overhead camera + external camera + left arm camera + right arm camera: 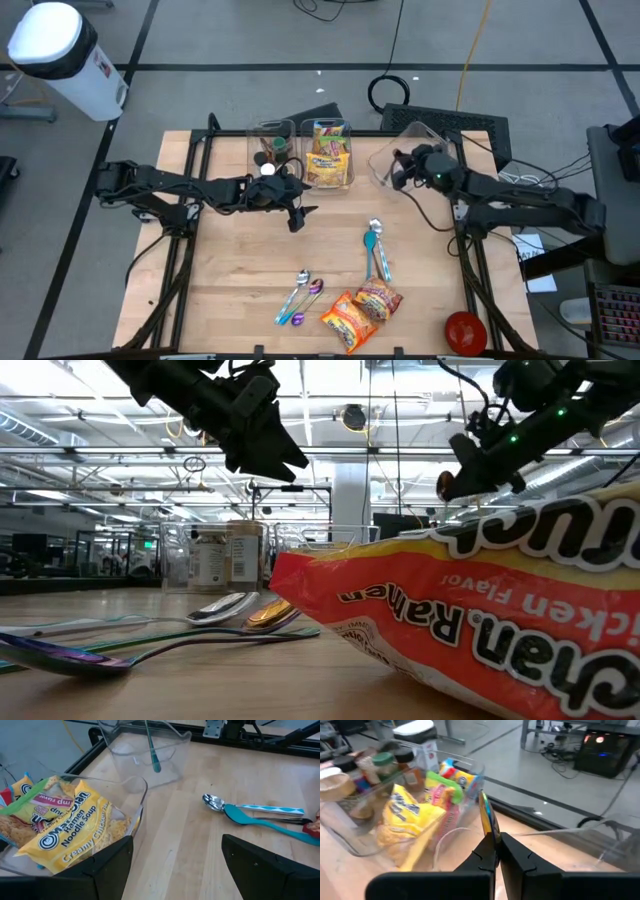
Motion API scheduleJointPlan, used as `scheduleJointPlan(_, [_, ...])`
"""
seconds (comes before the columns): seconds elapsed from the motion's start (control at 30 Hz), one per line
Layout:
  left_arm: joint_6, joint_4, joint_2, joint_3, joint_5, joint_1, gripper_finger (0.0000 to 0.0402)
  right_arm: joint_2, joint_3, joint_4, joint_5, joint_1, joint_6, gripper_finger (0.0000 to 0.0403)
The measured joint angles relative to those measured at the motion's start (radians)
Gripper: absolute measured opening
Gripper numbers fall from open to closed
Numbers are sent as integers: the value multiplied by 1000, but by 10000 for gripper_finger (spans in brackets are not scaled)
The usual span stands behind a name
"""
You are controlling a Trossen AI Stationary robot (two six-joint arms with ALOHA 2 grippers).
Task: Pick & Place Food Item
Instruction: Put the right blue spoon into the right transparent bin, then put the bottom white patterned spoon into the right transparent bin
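Note:
Two ramen packs (pixel 360 312) lie on the table near its front edge; they fill the right of the low view (pixel 480 630). My left gripper (pixel 296 216) is open and empty above the table, by the clear bin of ramen packs (pixel 330 152); its wrist view (pixel 175 865) shows that bin (pixel 75 825). My right gripper (pixel 397 174) is shut on a thin utensil (pixel 486 810) over a clear bin (pixel 425 148) at the far right. The bin also shows in the left wrist view (pixel 170 767). My right gripper pinches the utensil's thin handle (pixel 489 825) between its two fingers, which lie along it. The utensil reaches out past the fingertips. In the left wrist view it hangs down inside the clear bin, teal end (pixel 156 766) lowest; I cannot tell whether that end touches the bin.
A third clear bin with jars (pixel 271 148) stands just left of the ramen bin. A metal spoon and a teal spoon (pixel 376 250) lie mid-table. Two more spoons (pixel 302 296) lie toward the front. A red round thing (pixel 465 331) sits at the front right.

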Motion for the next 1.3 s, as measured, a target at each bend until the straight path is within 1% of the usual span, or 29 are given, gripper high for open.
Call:
scheduleJointPlan(0.23, [0, 0, 0, 0, 0, 0, 312, 81, 0, 121, -44, 6, 25, 0])
scheduleJointPlan(0.3, [0, 0, 0, 0, 0, 0, 312, 111, 0, 124, -49, 7, 30, 0])
scheduleJointPlan(0.37, [-1, 0, 0, 0, 0, 0, 312, 146, -1, 115, -22, 7, 29, 0])
scheduleJointPlan(0.47, [-1, 0, 0, 0, 0, 0, 312, 196, -1, 117, 57, 1, 22, 1])
scheduleJointPlan(0.53, [-2, 0, 0, 0, 0, 0, 312, 228, -1, 125, 81, -2, 22, 1])
scheduleJointPlan(0.8, [-8, 0, 0, 0, 0, 0, 312, 301, 2, 160, 99, -25, 21, 6])
scheduleJointPlan(0.9, [-8, 0, 0, 0, 0, 0, 312, 300, 1, 147, 111, -29, -14, 35])
scheduleJointPlan(1.13, [-9, 0, 0, 0, 0, 0, 312, 263, -2, 144, 107, -35, -75, 149])
scheduleJointPlan(1.3, [-10, 0, 0, 0, 0, 0, 312, 214, -2, 147, 107, -35, -130, 209])
